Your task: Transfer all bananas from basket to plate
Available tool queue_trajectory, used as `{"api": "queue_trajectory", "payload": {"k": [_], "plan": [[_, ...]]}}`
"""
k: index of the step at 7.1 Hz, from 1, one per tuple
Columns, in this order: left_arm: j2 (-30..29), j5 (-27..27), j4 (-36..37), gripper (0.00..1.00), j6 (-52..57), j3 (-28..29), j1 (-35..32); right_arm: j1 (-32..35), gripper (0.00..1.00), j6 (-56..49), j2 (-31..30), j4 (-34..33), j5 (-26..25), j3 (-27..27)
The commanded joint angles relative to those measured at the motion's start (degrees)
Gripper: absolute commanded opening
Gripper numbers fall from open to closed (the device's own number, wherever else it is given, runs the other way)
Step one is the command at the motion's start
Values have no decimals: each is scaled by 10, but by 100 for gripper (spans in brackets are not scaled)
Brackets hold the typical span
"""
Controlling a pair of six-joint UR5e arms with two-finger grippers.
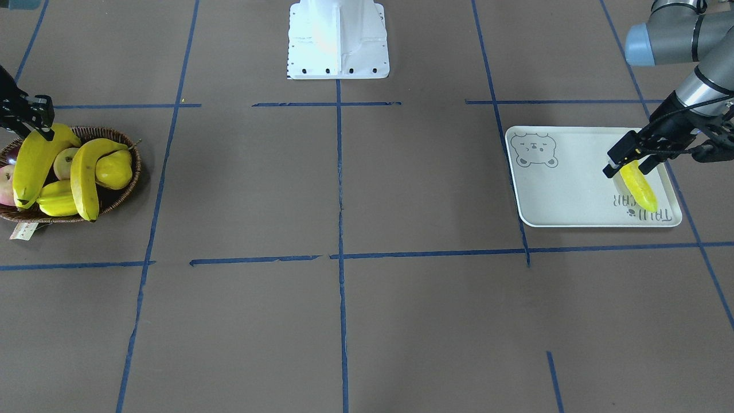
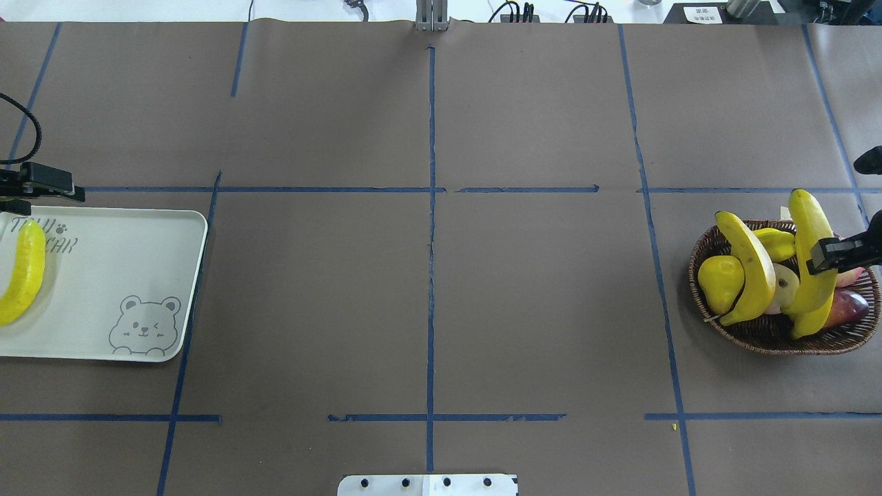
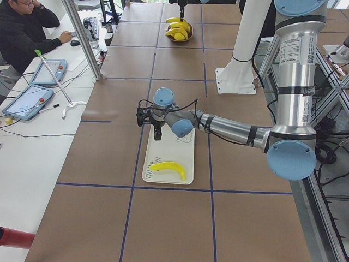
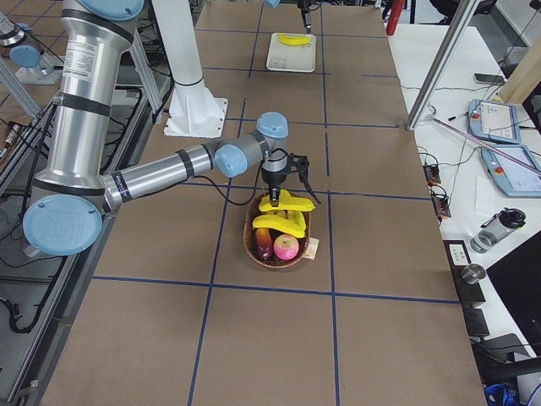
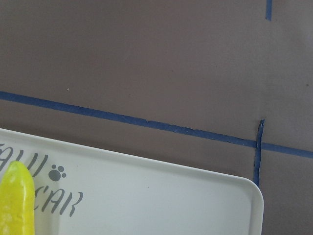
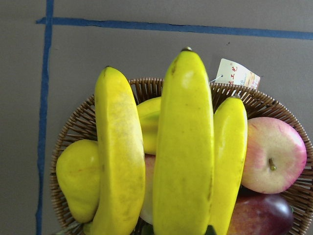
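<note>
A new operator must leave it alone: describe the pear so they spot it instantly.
At the end of the table on the robot's right stands the wicker basket. On its side nearest the table's centre sits the pear, beside a curved banana. Equally yellow, it is squat and bulbous where the banana is long and slim.

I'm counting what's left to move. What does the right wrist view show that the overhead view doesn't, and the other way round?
Only the right wrist view: three bananas clearly separate, side by side, and the print on the paper tag. Only the overhead view: the plate with one banana on it, and the right gripper across the middle banana. Both: the basket, the pear, an apple.
</note>
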Motion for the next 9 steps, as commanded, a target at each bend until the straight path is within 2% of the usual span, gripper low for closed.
{"api": "queue_trajectory", "payload": {"k": [1,2,3,4,6,8,9], "plan": [[0,0,0,100,0,1,0,95,0,-26,1,0,118,15],[-2,0,0,100,-1,1,1,106,0,-28,17,0,175,22],[-11,-2,0,100,-2,0,8,107,0,-20,60,0,194,17],[-44,-2,-2,100,-61,-1,36,84,0,0,110,3,197,6],[-143,-6,-13,100,-247,-12,79,7,0,157,211,8,192,3],[-225,-2,-45,99,-419,-32,124,-31,0,243,279,9,182,2],[-264,-1,-68,99,-488,-32,138,-72,0,306,311,27,140,2]]}}
